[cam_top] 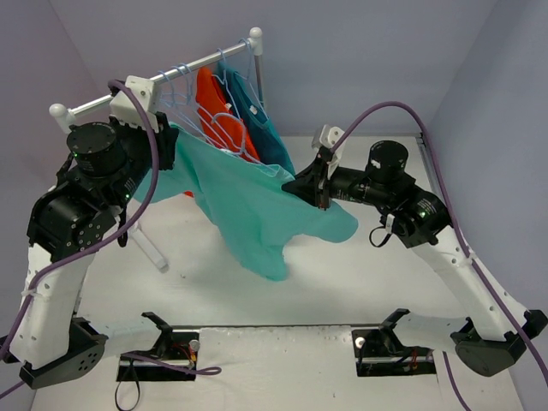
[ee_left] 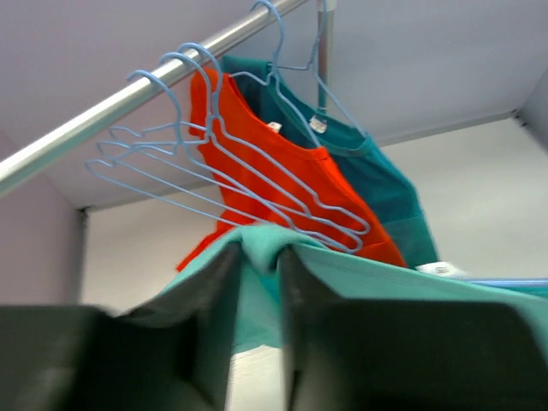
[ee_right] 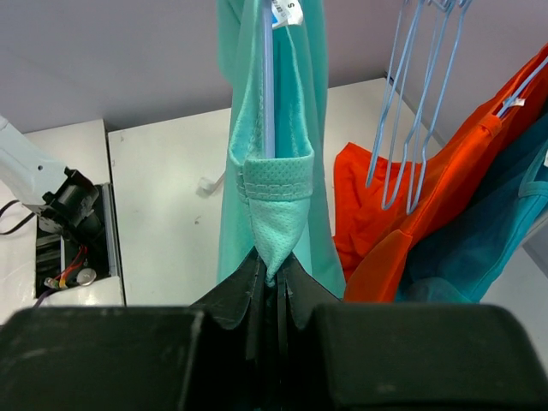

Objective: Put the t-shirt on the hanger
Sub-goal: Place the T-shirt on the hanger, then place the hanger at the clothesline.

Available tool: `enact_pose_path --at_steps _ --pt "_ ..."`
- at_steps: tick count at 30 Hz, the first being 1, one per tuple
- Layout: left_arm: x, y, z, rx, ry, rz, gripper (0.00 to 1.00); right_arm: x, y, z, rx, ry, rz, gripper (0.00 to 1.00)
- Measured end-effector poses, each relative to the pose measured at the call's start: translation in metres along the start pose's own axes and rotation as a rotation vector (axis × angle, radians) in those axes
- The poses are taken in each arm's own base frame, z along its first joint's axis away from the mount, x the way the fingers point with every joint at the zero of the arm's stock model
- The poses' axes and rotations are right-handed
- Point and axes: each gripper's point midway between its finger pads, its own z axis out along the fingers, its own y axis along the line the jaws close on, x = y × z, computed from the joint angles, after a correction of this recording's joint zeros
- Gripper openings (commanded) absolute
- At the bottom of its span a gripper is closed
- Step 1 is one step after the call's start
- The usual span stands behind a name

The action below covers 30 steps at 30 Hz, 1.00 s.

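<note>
**Position.** In the top view the t-shirt (cam_top: 248, 205) hangs clear of the surface (cam_top: 385, 282), stretched between the two arms. Its high end is at 10 o'clock and its loose bulk sags toward 5 o'clock. The rail (cam_top: 154, 77) stands at 11 o'clock. It carries an orange shirt (cam_top: 205, 94), a darker teal shirt (cam_top: 257, 120) and spare hangers (ee_left: 145, 158).

**Left tool** (ee_left: 259, 257). It is closed to a narrow gap, with a fold of mint fabric caught between the fingers and draped over them. It is grasping the t-shirt.

**Right tool** (ee_right: 272, 265). It is clenched on a stitched hem fold of the t-shirt. A pale wire of the hanger (ee_right: 268, 94) runs straight up toward 12 o'clock from the grip, inside the fabric. Whether the wire itself is pinched with the hem cannot be told.

**Step in hand.** Judged to be the threading stage: the hanger is at least partly inside the garment, but the shirt is bunched and not seated on both shoulders.

**Next move.** It probably calls for drawing the fabric along the wire until the second shoulder is covered. The left tool would keep the cloth taut and the right would steady the hanger end. The main hazard is snagging the hem on the wire, or the nearby spare hangers at 12 o'clock.
</note>
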Motion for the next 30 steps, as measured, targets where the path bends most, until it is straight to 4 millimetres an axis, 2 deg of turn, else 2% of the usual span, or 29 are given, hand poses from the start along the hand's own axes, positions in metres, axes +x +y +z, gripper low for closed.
enact_pose_path --at_steps 3,6,10,15,18,21,25,27,30 --pt "0.011 0.005 0.005 -0.022 0.037 0.072 0.55 0.000 0.004 -0.004 -0.006 -0.001 0.004 0.00" --pt "0.029 0.008 0.011 -0.029 0.095 0.150 0.64 -0.002 0.008 -0.008 -0.017 -0.008 0.006 0.00" --pt "0.043 0.011 0.019 -0.032 0.146 0.217 0.67 -0.005 0.013 -0.010 -0.032 -0.016 0.006 0.00" --pt "0.043 0.015 0.020 -0.048 0.152 0.246 0.70 -0.006 0.014 -0.011 -0.039 -0.018 0.012 0.00" --pt "0.041 0.024 0.014 -0.089 0.140 0.244 0.71 -0.011 0.013 -0.012 -0.035 -0.025 0.014 0.00" --pt "0.042 0.041 -0.002 -0.169 0.124 0.237 0.71 -0.022 0.010 -0.013 -0.022 -0.040 0.013 0.00" --pt "0.034 0.070 -0.034 -0.299 0.075 0.198 0.71 -0.056 -0.001 -0.009 -0.005 -0.083 -0.012 0.00" --pt "0.025 0.082 -0.050 -0.353 0.030 0.164 0.70 -0.083 -0.009 -0.008 0.011 -0.123 -0.038 0.00" --pt "0.014 0.095 -0.070 -0.410 -0.021 0.126 0.70 -0.138 -0.022 -0.011 0.053 -0.217 -0.094 0.00"
